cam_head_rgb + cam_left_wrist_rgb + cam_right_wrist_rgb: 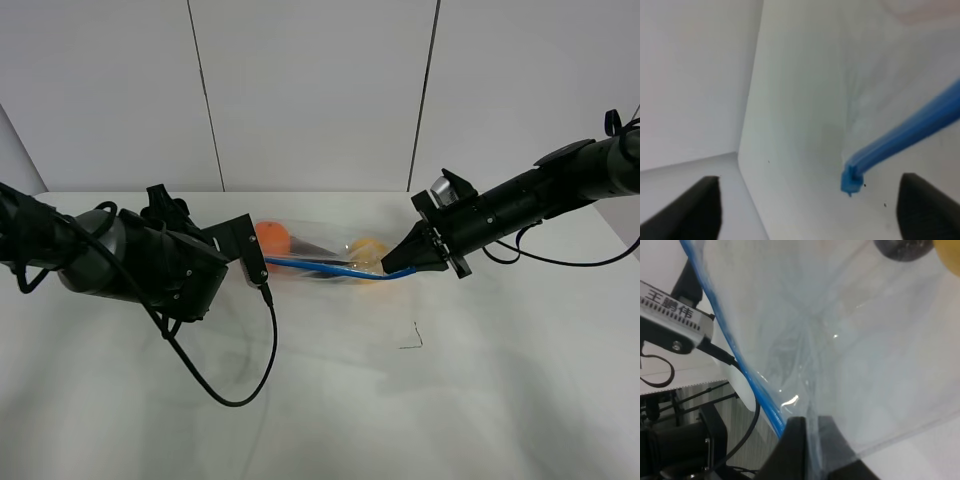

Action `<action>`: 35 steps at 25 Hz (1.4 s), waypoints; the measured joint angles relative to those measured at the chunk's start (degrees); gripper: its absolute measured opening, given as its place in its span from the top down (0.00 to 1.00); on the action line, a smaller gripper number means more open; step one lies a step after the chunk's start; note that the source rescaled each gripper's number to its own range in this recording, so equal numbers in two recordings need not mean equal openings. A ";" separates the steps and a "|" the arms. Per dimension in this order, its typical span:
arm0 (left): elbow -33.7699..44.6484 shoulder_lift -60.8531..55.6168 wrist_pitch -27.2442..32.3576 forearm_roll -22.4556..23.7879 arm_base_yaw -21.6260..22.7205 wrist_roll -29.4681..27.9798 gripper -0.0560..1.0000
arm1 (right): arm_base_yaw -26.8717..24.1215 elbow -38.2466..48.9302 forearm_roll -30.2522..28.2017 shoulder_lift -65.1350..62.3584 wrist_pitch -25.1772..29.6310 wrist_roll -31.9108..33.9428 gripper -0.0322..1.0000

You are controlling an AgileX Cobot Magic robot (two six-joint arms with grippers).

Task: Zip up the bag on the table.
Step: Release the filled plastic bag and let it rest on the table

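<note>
A: High cam?
B: The bag is lying on the bench, toward the wall side, between the arms. Its long axis is running left-right, with the zipper strip facing the near edge. The left claw is sitting at the strip's left end, the right claw at the right end.
A: Left wrist?
B: The left claw is standing spread, gripping nothing. The slider is sitting between its fingers, untouched.
A: Right wrist?
B: The right claw is pressing together on the clear film just beside the strip.
A: Progress?
B: I'm reading the slider as parked at the strip's end, so mostly done. I can't confirm the seal. What's remaining: the right claw letting go.
</note>
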 joint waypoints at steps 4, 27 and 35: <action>0.00 0.00 0.65 -1.80 0.00 -0.06 0.02 | 0.00 0.00 0.00 0.00 0.00 0.00 0.97; -33.39 -17.56 4.49 -45.95 10.16 33.71 0.00 | 0.00 0.00 0.11 0.00 0.00 -0.85 0.97; -45.62 -22.33 14.80 -67.32 31.30 45.02 0.00 | 0.00 0.00 0.11 0.00 0.00 -1.47 0.97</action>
